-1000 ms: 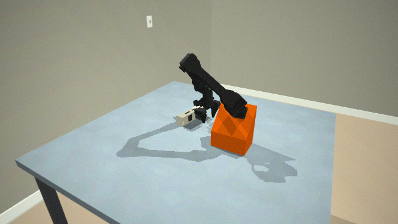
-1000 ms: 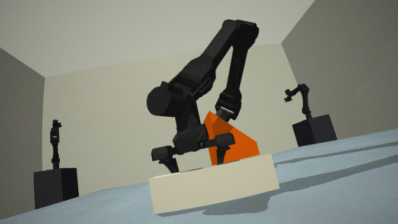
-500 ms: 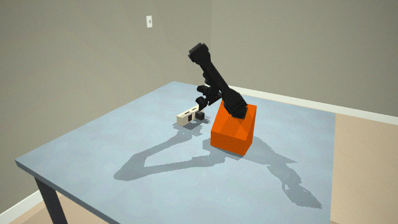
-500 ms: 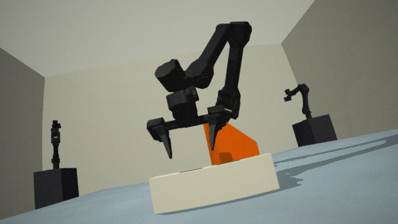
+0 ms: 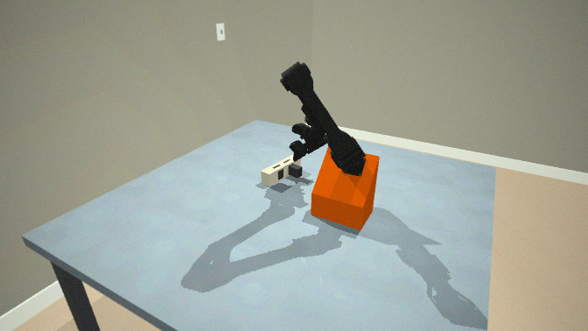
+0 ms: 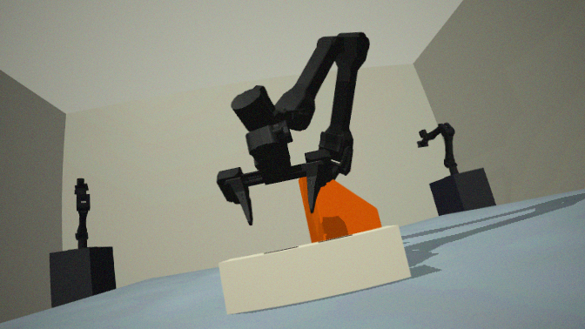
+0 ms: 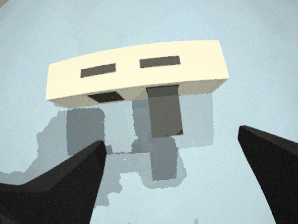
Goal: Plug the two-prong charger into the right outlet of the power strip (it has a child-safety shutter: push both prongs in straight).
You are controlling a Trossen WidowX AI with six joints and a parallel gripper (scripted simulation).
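Note:
The cream power strip (image 5: 269, 177) (image 6: 313, 271) (image 7: 203, 70) stands on the table. Its left outlet, a dark square (image 5: 281, 174) (image 7: 106, 97), is uncovered. The dark grey charger (image 5: 296, 171) (image 7: 165, 115) sticks straight out of the same face at the right outlet, with no clear gap showing. Its prongs are hidden, and in the exterior view the strip hides the charger. My gripper (image 5: 294, 144) (image 6: 281, 218) (image 7: 173, 140) is wide open and empty, above and back from the charger. In the wrist view its fingers lie on either side of the charger, apart from it.
The orange block (image 5: 337, 203) (image 6: 357, 209) under the arm's base stands behind the charger as seen from the exterior view. Two dark pedestals (image 6: 70, 278) (image 6: 474, 191) with small arms stand in the background. The strip's top has two dark slots (image 7: 98, 70) (image 7: 160, 62).

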